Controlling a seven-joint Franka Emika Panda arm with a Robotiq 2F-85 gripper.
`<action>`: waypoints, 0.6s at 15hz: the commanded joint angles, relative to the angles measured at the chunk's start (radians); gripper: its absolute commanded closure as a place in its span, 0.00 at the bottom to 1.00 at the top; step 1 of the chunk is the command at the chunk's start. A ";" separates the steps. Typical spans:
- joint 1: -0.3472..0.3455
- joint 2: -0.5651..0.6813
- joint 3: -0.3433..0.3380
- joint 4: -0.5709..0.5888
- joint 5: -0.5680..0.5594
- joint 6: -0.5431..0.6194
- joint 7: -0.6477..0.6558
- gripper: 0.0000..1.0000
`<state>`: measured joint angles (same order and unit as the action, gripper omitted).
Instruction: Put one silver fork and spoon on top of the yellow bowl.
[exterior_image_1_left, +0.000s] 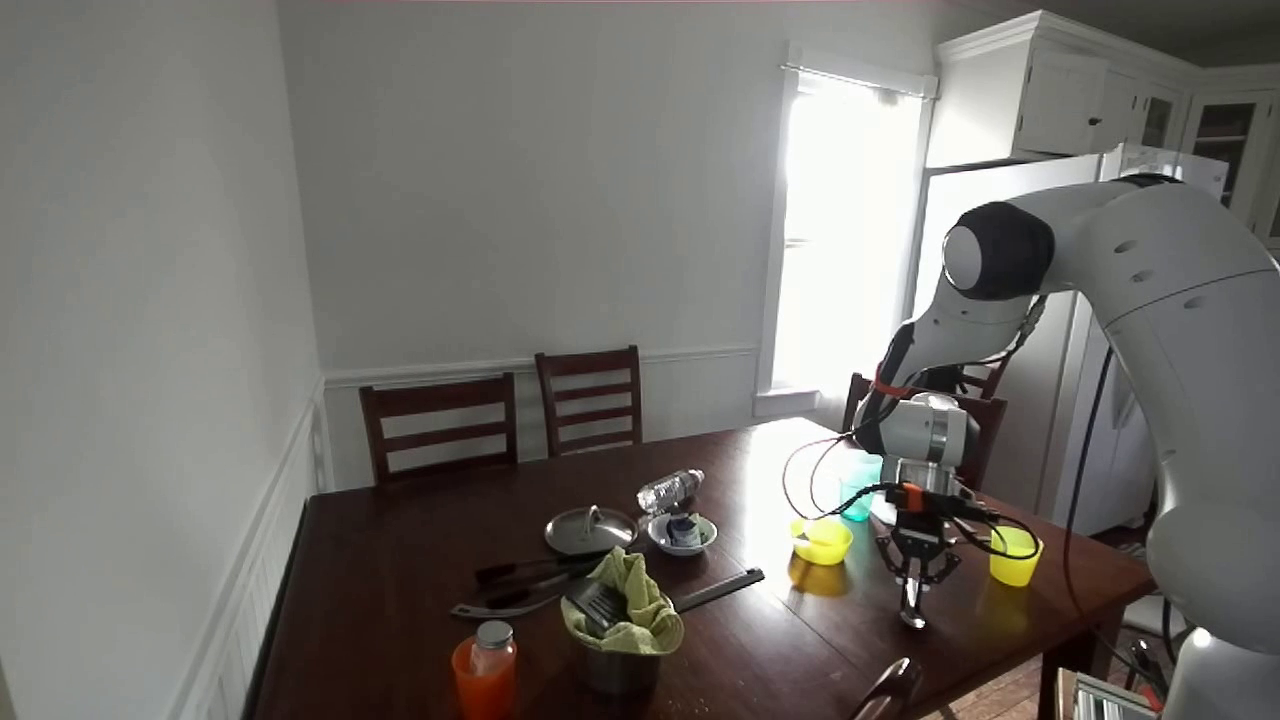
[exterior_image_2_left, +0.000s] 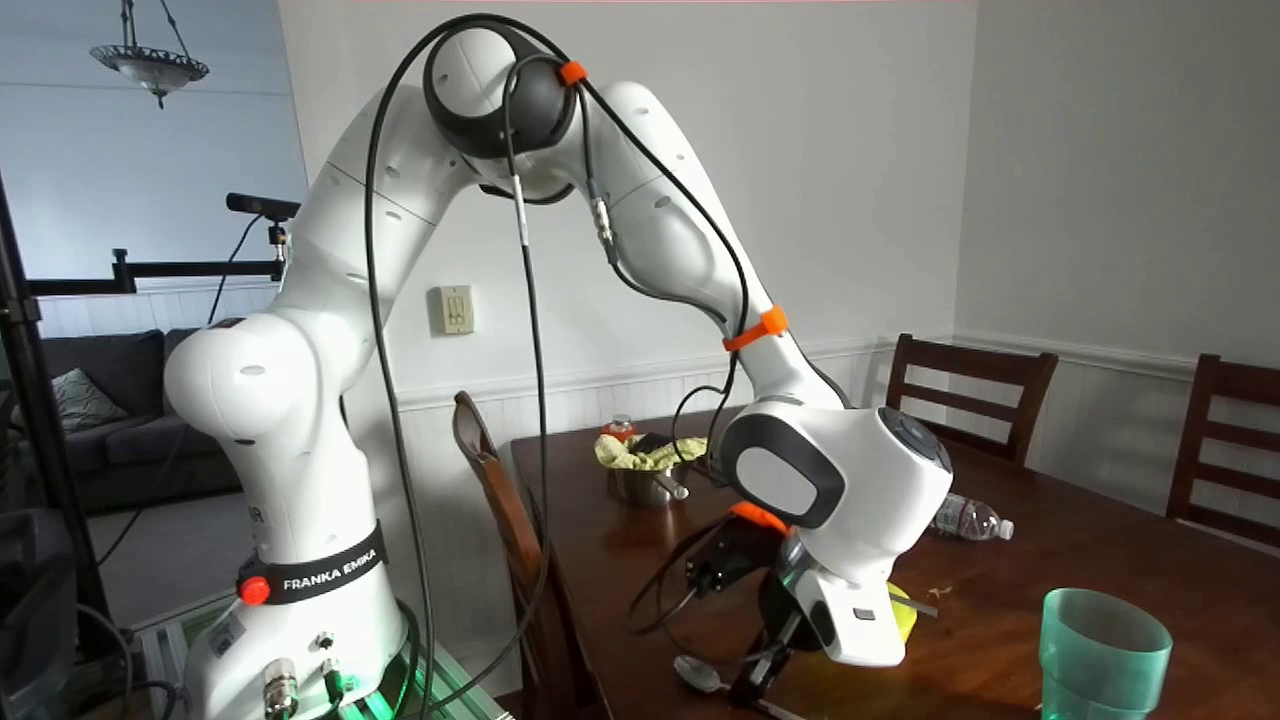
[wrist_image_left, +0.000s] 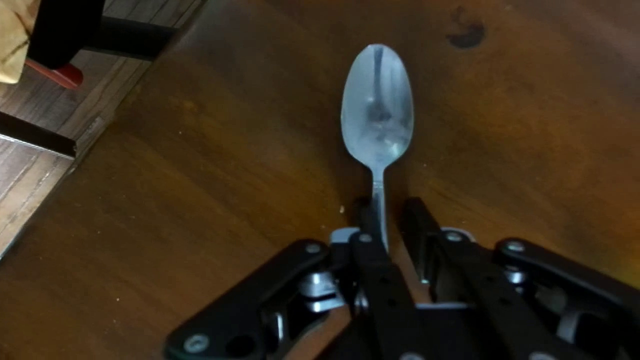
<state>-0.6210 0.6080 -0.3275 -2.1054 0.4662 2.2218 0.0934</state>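
Gripper (wrist_image_left: 389, 212) is set over the handle of the spoon (wrist_image_left: 378, 107), which appears to rest on the table (wrist_image_left: 225, 175). The yellow bowl (exterior_image_1_left: 824, 545) stands near the gripper. A possible fork (exterior_image_2_left: 915, 604) shows as a thin grey strip projecting past the bowl's edge in an exterior view; its seating is hidden behind the wrist (exterior_image_2_left: 850, 520). Farther out stand the teal cup (exterior_image_1_left: 860, 490) and the taller yellow cup (exterior_image_1_left: 1015, 558); do not take either for the target.

Caution: if you lift before both fingers (wrist_image_left: 465, 270) bear on the thin handle, expect the spoon to drop. An off-centre grip may let it pivot. Too low a traverse may strike the bowl and dislodge the strip.

Gripper status: fingers parted by a narrow gap, handle between them. The handle runs close along one finger; you cannot verify contact. Space shows on the opposite side, so treat the spoon as not yet secured.
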 joint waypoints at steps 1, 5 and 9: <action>-0.025 0.020 0.011 0.020 0.009 -0.010 -0.021 1.00; -0.017 -0.029 -0.003 -0.002 -0.012 -0.028 -0.019 0.98; -0.006 -0.095 -0.026 -0.012 -0.046 -0.047 -0.018 0.98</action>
<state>-0.6217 0.5853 -0.3384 -2.1037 0.4541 2.2154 0.0879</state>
